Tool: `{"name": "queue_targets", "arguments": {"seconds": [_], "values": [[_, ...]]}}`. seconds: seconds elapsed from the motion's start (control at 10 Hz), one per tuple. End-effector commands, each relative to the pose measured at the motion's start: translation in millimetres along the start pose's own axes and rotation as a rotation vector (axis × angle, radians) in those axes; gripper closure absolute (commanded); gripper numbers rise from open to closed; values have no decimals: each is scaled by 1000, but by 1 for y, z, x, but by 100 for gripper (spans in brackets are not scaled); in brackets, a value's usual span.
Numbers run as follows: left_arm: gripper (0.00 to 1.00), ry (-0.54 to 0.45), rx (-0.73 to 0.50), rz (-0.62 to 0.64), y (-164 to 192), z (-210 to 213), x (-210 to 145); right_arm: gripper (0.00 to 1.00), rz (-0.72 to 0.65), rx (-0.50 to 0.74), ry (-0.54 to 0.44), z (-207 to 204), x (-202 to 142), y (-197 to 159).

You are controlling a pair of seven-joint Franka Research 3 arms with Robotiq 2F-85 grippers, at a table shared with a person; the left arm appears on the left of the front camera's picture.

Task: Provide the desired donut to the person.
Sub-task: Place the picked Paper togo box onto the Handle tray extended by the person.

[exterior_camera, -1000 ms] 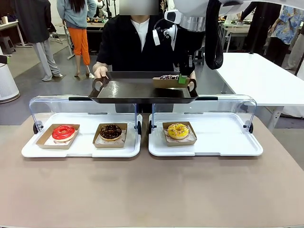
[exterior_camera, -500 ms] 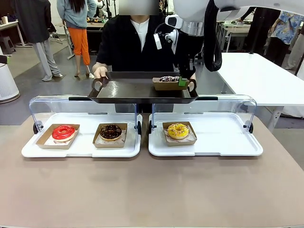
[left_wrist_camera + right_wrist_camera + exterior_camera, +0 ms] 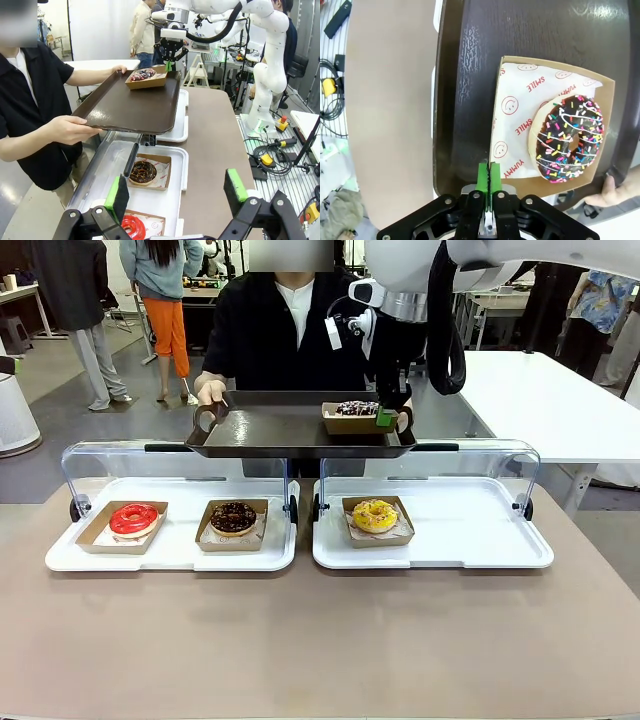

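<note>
One donut box point(image 3: 350, 423) flat on tray point(image 3: 270, 428), hole up

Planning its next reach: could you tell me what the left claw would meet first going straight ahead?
Most likely the brown cardboard box holding the chocolate-glazed donut, in the white plastic tray; depth is hard to judge.

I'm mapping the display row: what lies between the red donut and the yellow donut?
The chocolate donut in its cardboard box lies between the red donut and the yellow donut, as the front view shows.
</note>
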State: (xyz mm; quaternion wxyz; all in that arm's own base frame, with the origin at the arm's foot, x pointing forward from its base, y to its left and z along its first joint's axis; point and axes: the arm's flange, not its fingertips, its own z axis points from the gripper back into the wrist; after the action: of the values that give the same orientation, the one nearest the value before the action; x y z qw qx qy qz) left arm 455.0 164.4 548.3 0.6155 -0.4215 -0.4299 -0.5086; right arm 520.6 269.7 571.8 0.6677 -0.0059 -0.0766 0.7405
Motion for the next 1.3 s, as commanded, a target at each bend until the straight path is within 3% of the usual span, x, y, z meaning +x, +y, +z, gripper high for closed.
{"name": "queue_targets", "arguments": {"seconds": [0.0,0.1,0.3,0.4,0.6,1.0,1.2], "values": [[0,-10,-4,-3,-1,2,1,40,27,1,-39,-1,-3,2],[0,-10,-4,-3,-1,2,1,0,28,1,-40,0,-3,3],[0,-10,-4,-3,-1,2,1,0,26,3,-41,0,-3,3],[0,-10,-4,-3,-1,2,1,15,27,3,-43,0,-3,3],[0,-10,-4,-3,-1,2,1,0,32,2,-41,2,-1,3],[0,-10,-4,-3,-1,2,1,0,27,16,-41,5,-2,7],[0,-10,-4,-3,-1,2,1,0,27,35,-29,16,-9,26]]}}
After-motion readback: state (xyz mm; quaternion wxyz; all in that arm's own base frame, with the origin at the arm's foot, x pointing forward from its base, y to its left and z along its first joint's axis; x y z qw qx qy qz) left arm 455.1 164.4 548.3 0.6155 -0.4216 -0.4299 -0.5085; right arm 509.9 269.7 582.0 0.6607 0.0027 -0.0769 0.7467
